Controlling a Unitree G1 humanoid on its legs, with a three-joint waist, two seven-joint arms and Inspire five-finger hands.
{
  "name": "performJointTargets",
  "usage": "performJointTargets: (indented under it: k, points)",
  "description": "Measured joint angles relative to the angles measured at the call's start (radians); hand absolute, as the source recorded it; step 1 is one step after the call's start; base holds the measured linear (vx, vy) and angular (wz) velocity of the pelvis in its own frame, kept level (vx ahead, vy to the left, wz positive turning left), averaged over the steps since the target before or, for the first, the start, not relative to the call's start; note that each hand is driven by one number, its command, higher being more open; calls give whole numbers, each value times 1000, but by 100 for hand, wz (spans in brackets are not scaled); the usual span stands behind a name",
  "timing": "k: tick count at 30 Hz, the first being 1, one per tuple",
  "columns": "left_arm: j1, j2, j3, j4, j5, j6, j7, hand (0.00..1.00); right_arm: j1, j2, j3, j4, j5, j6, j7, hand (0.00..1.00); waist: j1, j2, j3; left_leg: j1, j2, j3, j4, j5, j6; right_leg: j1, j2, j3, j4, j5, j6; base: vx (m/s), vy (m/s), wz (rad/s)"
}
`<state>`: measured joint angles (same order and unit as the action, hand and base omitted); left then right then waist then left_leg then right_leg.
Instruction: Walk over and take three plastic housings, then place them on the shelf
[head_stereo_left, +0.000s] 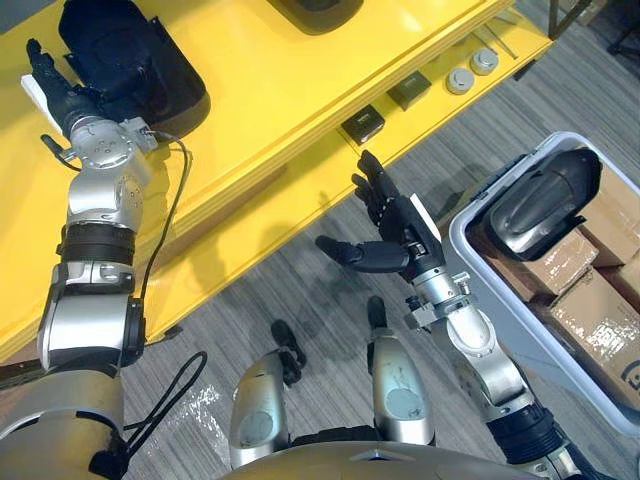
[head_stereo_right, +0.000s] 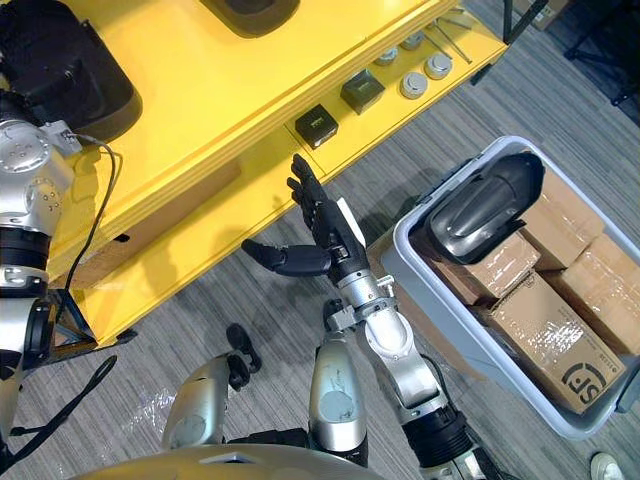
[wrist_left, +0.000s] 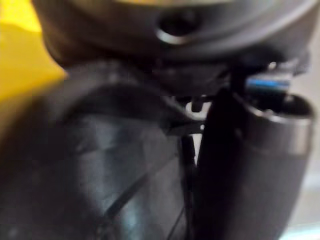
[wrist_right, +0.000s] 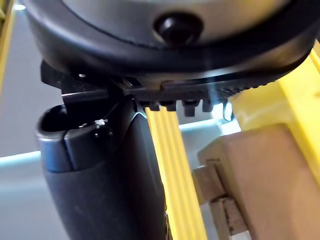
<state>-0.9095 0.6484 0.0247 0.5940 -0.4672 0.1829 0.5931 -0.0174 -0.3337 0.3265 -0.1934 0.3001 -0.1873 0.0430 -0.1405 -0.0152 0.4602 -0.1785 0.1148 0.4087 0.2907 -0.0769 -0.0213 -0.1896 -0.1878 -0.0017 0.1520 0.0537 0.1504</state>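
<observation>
Closest in, the left hand (head_stereo_left: 62, 95) reached onto the yellow shelf (head_stereo_left: 270, 90) at the upper left of the frame. Its fingers (head_stereo_left: 38, 58) looked straight rather than curled, and they lay along the left side of a black plastic housing (head_stereo_left: 135, 65) that sat on the shelf top. They held nothing. In the left wrist view the housing's dark surface sat right against the hand, too blurred to show contact.

At the top centre, a second housing (head_stereo_left: 318, 10) sat on the same shelf, cut off by the frame edge. Below it, on the shelf's lower ledge, lay two small black boxes (head_stereo_left: 362, 125) and, further right, a few round silver parts (head_stereo_left: 460, 80).

In the middle of the frame the right hand (head_stereo_left: 398, 235) hung over the grey floor (head_stereo_left: 270, 290). Its fingers (head_stereo_left: 375, 190) were spread wide, the thumb stuck out to the left, and the hand was empty and well apart from every housing.

At the right edge stood a pale bin (head_stereo_right: 470, 345). A third housing (head_stereo_left: 545, 205) lay in its upper end, resting on cardboard boxes (head_stereo_left: 590, 310) that filled the rest of it.
</observation>
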Motion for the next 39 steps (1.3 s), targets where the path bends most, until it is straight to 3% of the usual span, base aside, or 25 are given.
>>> performJointTargets:
  k: [6,14,20,23,28,31,33,37,39]
  points:
    - [17,8,3,-123,11,20,-42,100,19,23,14,0,0,-5,17,100,1,-1,-9,52,-8,-12,-32,7,4,59,-1,-20,-25,-1,-1,23,9,5]
    - [52,37,17,-192,28,5,-148,100,84,25,90,10,-22,-21,10,100,16,14,-157,106,-22,-34,-103,26,-4,134,-1,-60,-96,3,-4,40,3,9]
    - [66,37,16,-222,34,-16,-191,100,77,32,115,34,-62,-45,-31,100,34,26,-220,136,-28,-62,-122,31,-9,191,-3,-98,-130,5,-6,12,5,12]
    - [122,37,32,-298,18,-60,-191,100,62,32,115,55,-83,-59,-49,100,38,29,-240,148,-30,-77,-129,34,-11,215,-3,-116,-140,7,-7,5,2,15]
    - [322,18,114,-590,-49,-165,-233,100,17,34,114,81,-90,-61,-67,100,62,29,-280,161,-39,-112,-165,56,-16,244,-3,-161,-158,4,-10,-3,-9,21]
    - [535,-112,194,-827,-43,-233,-244,100,-5,40,91,82,-97,-61,-121,100,96,29,-297,197,-46,-139,-206,76,-22,286,-2,-198,-173,1,-14,10,-25,27]
    - [725,-247,220,-972,-36,-273,-261,100,-14,63,41,83,-99,-60,-157,100,128,26,-327,207,-53,-162,-246,98,-24,290,-3,-228,-174,-6,-22,-19,-24,33]
    - [937,-400,222,-1050,-36,-287,-283,100,-88,73,-13,127,-166,-11,-199,100,168,11,-339,234,-60,-191,-309,136,-35,308,-1,-265,-172,-18,-36,-40,-16,25]
    - [998,-437,218,-1066,-37,-287,-304,100,-111,73,-20,151,-181,18,-214,100,177,7,-340,244,-64,-199,-337,155,-35,311,-3,-276,-171,-21,-35,-68,9,18]
